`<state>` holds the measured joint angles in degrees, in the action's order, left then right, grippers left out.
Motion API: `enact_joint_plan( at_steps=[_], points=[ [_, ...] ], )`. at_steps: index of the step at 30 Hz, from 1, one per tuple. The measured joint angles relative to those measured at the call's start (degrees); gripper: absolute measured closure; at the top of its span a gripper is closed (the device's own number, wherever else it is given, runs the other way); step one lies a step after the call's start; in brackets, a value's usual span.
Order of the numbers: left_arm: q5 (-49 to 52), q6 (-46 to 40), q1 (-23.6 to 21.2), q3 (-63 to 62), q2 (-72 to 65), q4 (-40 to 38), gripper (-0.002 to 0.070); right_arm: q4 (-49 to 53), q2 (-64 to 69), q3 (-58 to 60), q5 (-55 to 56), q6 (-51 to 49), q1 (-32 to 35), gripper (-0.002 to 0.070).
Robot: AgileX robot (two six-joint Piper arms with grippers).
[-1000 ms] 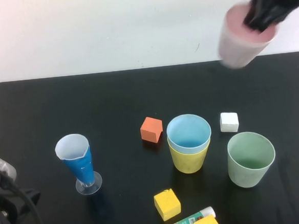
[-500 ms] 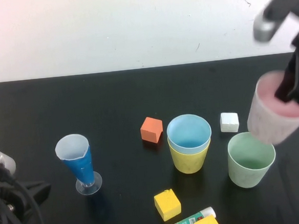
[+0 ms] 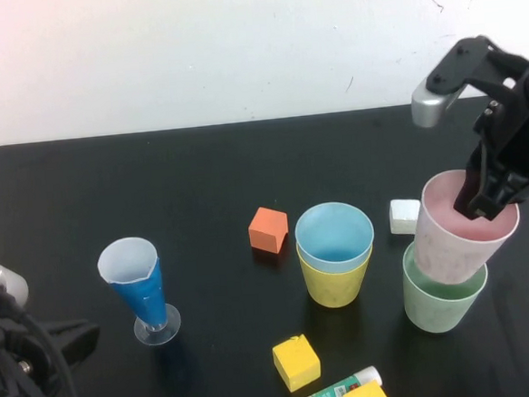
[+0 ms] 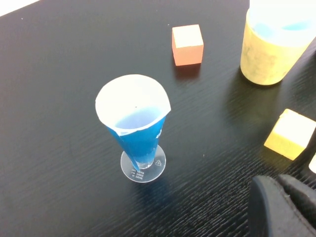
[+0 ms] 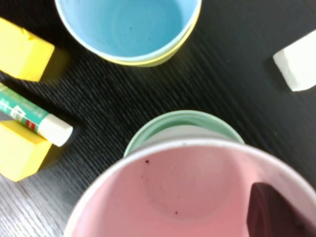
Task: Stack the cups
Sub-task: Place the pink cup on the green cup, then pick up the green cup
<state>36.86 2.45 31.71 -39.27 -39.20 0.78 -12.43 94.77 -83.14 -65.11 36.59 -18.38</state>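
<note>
Pinching the rim of the pink cup [image 3: 455, 231], my right gripper [image 3: 484, 199] has one finger inside the cup and holds it tilted, its base sunk into the mouth of the green cup [image 3: 440, 302] directly below, not fully seated. That makes four cups in all: pink and green under my right gripper, and to its left the blue cup [image 3: 334, 234] nested inside the yellow cup [image 3: 335, 284], standing upright as one pair near the green cup but apart from it. Between the two pairs, just beside the pink cup, lies one white block [image 3: 402, 216]. Further left of the nested pair sits one orange block [image 3: 268, 229]. Nearer to me, in front of the cups, I count two yellow blocks [image 3: 296, 361], the second at the table's near edge touching one glue stick [image 3: 337, 391] with a white cap. Well off to the left stands one narrow blue glass [image 3: 140, 289] on a clear foot, upright. My left gripper [image 4: 284, 207] is parked high above the near left corner beside that glass, its fingers pressed together and holding nothing. Everything rests on the black table [image 3: 110, 191].
</note>
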Motion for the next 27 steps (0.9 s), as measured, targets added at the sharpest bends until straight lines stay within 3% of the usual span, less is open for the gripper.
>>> enact_joint_plan(
  at_steps=[5,12,17,22,27],
  points=[
    [0.0,0.0,0.0,0.0,0.0,0.0,0.0676,-0.13,2.18,0.0,-0.1,0.89,0.0,0.0615],
    [0.0,-0.13,0.0,0.0,0.0,0.11,0.0676,-0.13,4.34,0.0,0.09,1.65,0.0,0.0401],
    [0.0,-0.15,0.0,0.0,0.0,0.7,0.0676,-0.13,8.3,0.0,0.09,2.1,0.0,0.0329],
    [0.0,-0.15,0.0,0.0,0.0,0.92,0.0676,-0.65,13.26,0.0,0.13,1.98,0.0,0.0353],
    [0.64,-0.15,0.0,0.0,0.0,1.04,0.0676,-1.29,14.44,0.0,0.96,1.97,0.0,0.0539]
  ],
)
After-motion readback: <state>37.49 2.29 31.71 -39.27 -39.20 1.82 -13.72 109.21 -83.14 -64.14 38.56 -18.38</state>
